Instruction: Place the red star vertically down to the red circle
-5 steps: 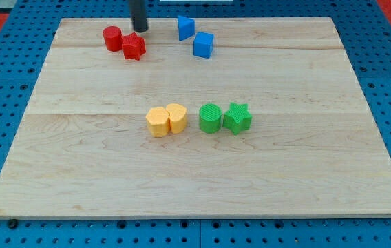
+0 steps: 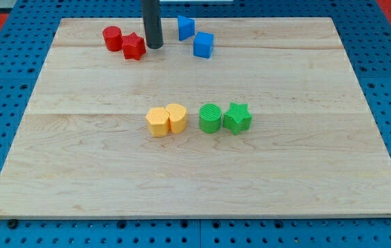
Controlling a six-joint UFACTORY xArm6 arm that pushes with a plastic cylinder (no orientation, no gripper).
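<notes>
Tip (image 2: pixel 155 46) shifted right of red star (image 2: pixel 133 46)

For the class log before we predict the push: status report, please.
My tip down just right of the red star block, gap too small to judge. Star beside the red circle block, to its lower right, not yet below. Nothing in the way.

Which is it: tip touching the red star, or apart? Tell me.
Apart. The camera view shows a thin strip of board between my tip and the red star.
</notes>
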